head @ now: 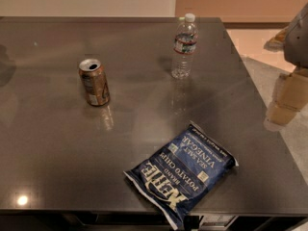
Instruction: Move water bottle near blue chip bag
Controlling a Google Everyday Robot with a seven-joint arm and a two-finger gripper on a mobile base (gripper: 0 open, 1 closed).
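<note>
The water bottle (185, 46) is a small clear bottle with a white cap and a dark label band. It stands upright at the far right of the dark table (57, 143). The blue chip bag (185, 171) is navy with white lettering and lies flat at the table's near edge, right of centre. The bottle stands well beyond the bag, with bare table between them. My gripper (285, 100) hangs at the right edge of the view, just off the table's right side, level with the gap between bottle and bag. It holds nothing.
A brown-orange soda can (94, 82) stands upright, opened, at the table's left centre. The table's right edge runs diagonally past the bottle toward the bag. Pale floor (269, 57) lies beyond it.
</note>
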